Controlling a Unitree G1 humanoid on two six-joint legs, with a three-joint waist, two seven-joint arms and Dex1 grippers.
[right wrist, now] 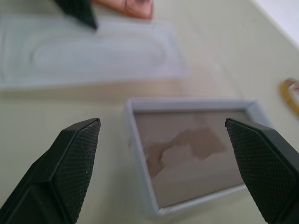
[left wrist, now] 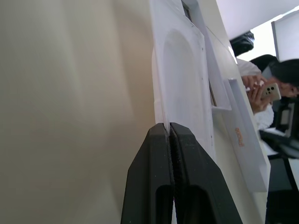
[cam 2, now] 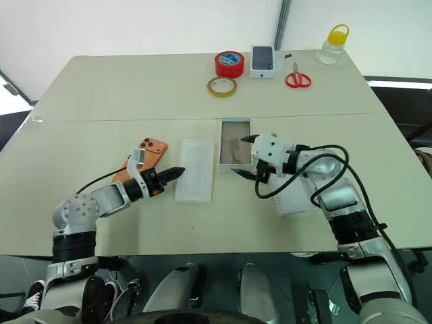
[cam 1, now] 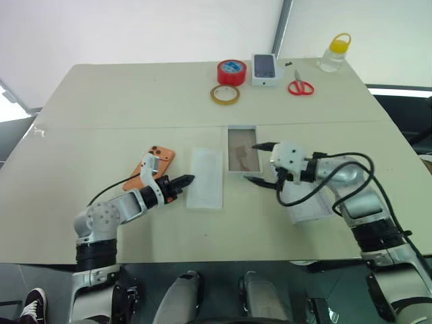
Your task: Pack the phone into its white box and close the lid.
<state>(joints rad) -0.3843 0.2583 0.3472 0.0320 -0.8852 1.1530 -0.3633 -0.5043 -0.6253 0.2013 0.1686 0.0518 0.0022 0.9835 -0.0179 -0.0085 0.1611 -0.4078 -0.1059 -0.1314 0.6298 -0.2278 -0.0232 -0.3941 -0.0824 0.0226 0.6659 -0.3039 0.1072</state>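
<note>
My left gripper (cam 1: 187,179) is pinched closed on the near edge of a flat white tray (cam 1: 205,177). The phone (cam 1: 154,166) lies just left of it. My right gripper (cam 1: 259,163) stands wide at the white box (cam 1: 242,150).

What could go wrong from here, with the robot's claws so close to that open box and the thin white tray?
The left gripper is shut on the edge of the thin white tray; lifting it could bend it or let it slip. The right gripper stands open around the end of the white box, so closing might nudge or tip that light box. The phone lies right beside the left arm, which might knock it.
</note>
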